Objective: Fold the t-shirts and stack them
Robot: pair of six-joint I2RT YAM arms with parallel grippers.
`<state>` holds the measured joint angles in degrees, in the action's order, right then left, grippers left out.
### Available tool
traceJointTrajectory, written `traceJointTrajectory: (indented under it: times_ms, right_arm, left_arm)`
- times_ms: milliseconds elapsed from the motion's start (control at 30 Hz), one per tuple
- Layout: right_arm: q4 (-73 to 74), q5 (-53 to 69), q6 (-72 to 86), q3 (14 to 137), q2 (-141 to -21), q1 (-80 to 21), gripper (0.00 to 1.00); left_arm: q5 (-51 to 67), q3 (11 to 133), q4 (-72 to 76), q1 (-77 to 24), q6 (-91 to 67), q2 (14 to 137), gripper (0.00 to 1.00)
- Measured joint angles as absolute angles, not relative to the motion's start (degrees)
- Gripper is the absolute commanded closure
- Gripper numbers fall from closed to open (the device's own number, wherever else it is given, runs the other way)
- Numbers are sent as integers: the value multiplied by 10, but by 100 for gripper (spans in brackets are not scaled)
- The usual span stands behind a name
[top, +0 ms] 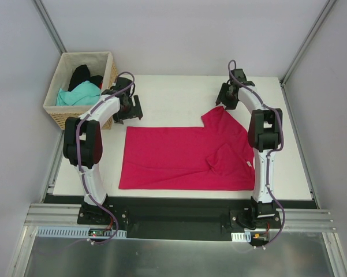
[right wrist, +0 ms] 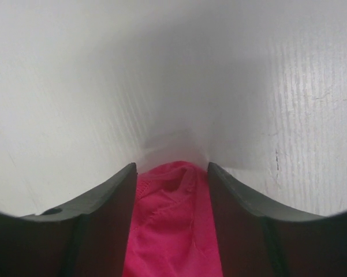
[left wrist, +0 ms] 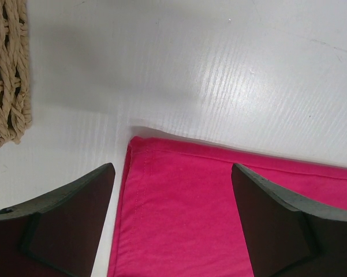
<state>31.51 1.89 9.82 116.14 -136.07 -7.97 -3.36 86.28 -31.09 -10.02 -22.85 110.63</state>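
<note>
Right gripper (right wrist: 172,168) is closing on a sleeve tip of the crimson-pink shirt (top: 173,158), which lies spread on the table (top: 179,95). Left gripper (left wrist: 172,170) hangs, fingers apart, above the shirt's far-left corner, beside the basket (top: 56,114).

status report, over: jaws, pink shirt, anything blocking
left jaws open over far-left corner of pink shirt. right jaws closing on its sleeve tip. shirt spread out, nothing on it. basket off left, clear.

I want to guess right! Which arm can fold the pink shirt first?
Probably right: the right pincer is closing on the pink shirt at its far tip; the left pincer hangs open above a corner, gripping nothing.
</note>
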Motion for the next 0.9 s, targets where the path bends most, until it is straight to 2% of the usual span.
traceJointTrajectory:
  times_ms: [133, 367, 567, 833, 900]
  right_arm:
    - [307, 18, 106, 1164, -1368, -82, 61]
    - [303, 5, 114, 1168, -1375, -84, 99]
    - [303, -15, 113, 1168, -1375, -84, 99]
    - [298, -25, 102, 1164, -1373, -84, 99]
    - [297, -26, 101, 1163, -1373, -83, 99]
  left_arm:
    - [-32, 862, -311, -99, -229, 1106, 18]
    - [-29, 861, -310, -93, -229, 1106, 18]
    - [-28, 861, -310, -89, -230, 1107, 20]
    - [-34, 845, -302, -89, -266, 1123, 38]
    - [-40, 829, -298, -89, -282, 1123, 39]
